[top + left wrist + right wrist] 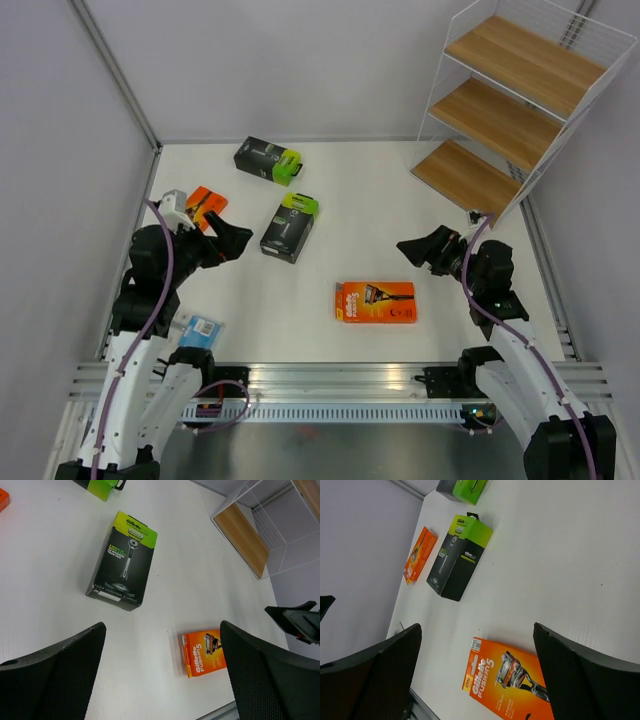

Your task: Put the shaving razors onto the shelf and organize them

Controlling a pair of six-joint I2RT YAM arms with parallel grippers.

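Looking down on a white table (330,190) walled by pale grey panels, with two black-and-white arms (150,300) bolted at 6 o'clock. Shows the right gripper (408,250) spread wide and holding nothing, hovering right of centre. Shows the left gripper (238,240) likewise wide apart and empty, over the left side.

Places a flat orange card (375,301) at about 7 o'clock from the right gripper and near it, lying flat with its long axis running 3 to 9 o'clock. Places a black box with a lime-green end (288,227) just beside the left gripper at 3 o'clock, long axis close to 12 to 6, green end away from the arms. Puts a second black box (268,160) near the back wall, a second orange card (205,207) at 10 o'clock of the left gripper, and a clear blister with blue card (198,330) down by the left arm's base (tucked close against the arm).

Sets the shelf (520,110), a white wire rack with three stepped wooden boards and no pack on any of them yet, at 1 o'clock from the right gripper in the far right corner. Suggests the right arm for the central orange card, being nearer both card and shelf. Keeps the packs well apart on smooth, flat white surface.
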